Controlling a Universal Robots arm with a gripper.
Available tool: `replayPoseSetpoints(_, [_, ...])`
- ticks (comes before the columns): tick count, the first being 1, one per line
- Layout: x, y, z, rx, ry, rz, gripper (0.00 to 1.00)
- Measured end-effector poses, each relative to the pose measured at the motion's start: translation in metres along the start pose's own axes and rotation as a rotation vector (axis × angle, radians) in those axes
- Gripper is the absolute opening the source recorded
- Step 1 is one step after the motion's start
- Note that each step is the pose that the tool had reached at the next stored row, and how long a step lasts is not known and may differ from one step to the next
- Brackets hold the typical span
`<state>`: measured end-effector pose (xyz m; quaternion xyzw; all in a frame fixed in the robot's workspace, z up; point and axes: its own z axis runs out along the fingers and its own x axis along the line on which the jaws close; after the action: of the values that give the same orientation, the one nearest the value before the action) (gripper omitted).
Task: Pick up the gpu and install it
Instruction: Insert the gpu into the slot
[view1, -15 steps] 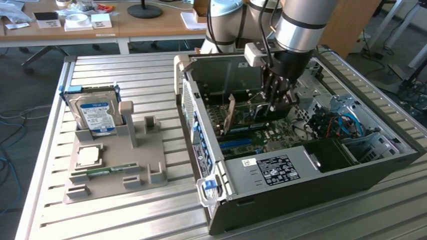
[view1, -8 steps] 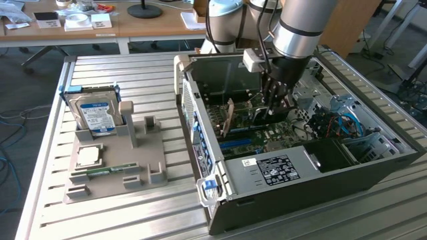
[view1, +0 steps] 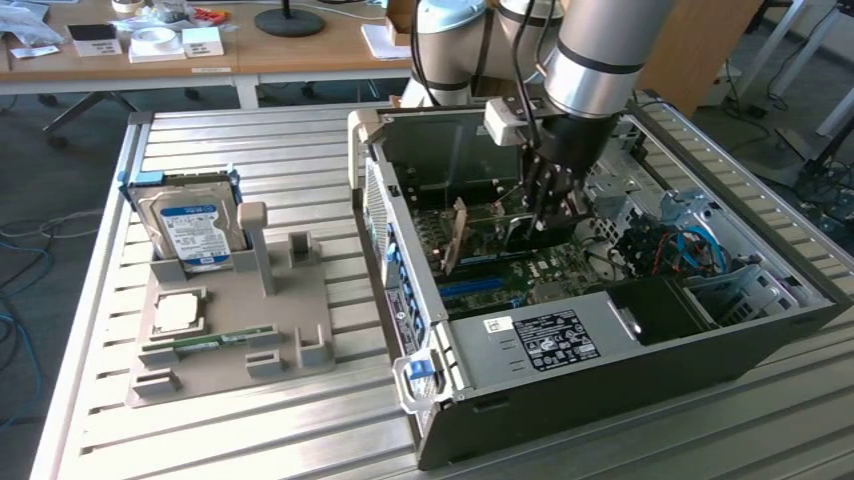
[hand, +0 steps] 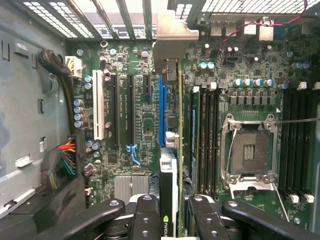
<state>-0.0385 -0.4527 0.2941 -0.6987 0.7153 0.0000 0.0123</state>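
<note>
Open computer case (view1: 587, 335) lies on its side, motherboard (hand: 250, 65) facing up. The arm (view1: 601, 50) reaches straight down inside, its gripper (hand: 172, 212) partly closed, pinching the gpu (hand: 169, 190) by its top edge. The card hangs directly beneath, long axis parallel to the blue slot (hand: 161, 107) just beside it

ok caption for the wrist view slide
Gripper holding the gpu edge-on at the blue slot on the motherboard.

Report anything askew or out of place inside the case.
Nothing looks damaged or spilled. The gpu stands on edge in the gripper, parallel to the blue slot. The CPU socket is empty, its lever apparently unlatched.
</note>
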Motion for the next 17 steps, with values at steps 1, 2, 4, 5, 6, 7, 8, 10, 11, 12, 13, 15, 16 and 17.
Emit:
replayPoseSetpoints(1, [0.0000,0.0008,0.0000,0.0000,0.0002,0.000,0.27])
replayPoseSetpoints(2, [0.0000,0.0016,0.0001,0.0000,0.0004,0.000,0.27])
replayPoseSetpoints(4, [-0.0001,0.0028,0.0002,0.0000,0.0009,0.000,0.27])
replayPoseSetpoints(5, [-0.0001,0.0031,0.0002,0.0000,0.0011,0.000,0.27])
replayPoseSetpoints(6, [0.0003,0.0032,0.0003,0.0001,0.0009,0.000,0.27])
replayPoseSetpoints(7, [0.0014,0.0031,0.0003,0.0002,0.0007,0.000,0.27])
replayPoseSetpoints(8, [0.0029,0.0032,0.0002,0.0001,0.0009,0.000,0.27])
replayPoseSetpoints(10, [0.0037,0.0035,0.0005,0.0002,0.0009,0.000,0.27])
replayPoseSetpoints(11, [0.0037,0.0039,0.0014,0.0002,0.0009,0.000,0.27])
replayPoseSetpoints(12, [0.0038,0.0042,0.0028,0.0001,0.0011,0.000,0.27])
replayPoseSetpoints(13, [0.0038,0.0045,0.0044,0.0001,0.0010,0.000,0.27])
replayPoseSetpoints(15, [0.0039,0.0046,0.0068,0.0002,0.0009,0.000,0.27])
replayPoseSetpoints(16, [0.0039,0.0048,0.0077,0.0001,0.0010,0.000,0.27])
replayPoseSetpoints(17, [0.0039,0.0048,0.0084,0.0002,0.0009,0.000,0.27])
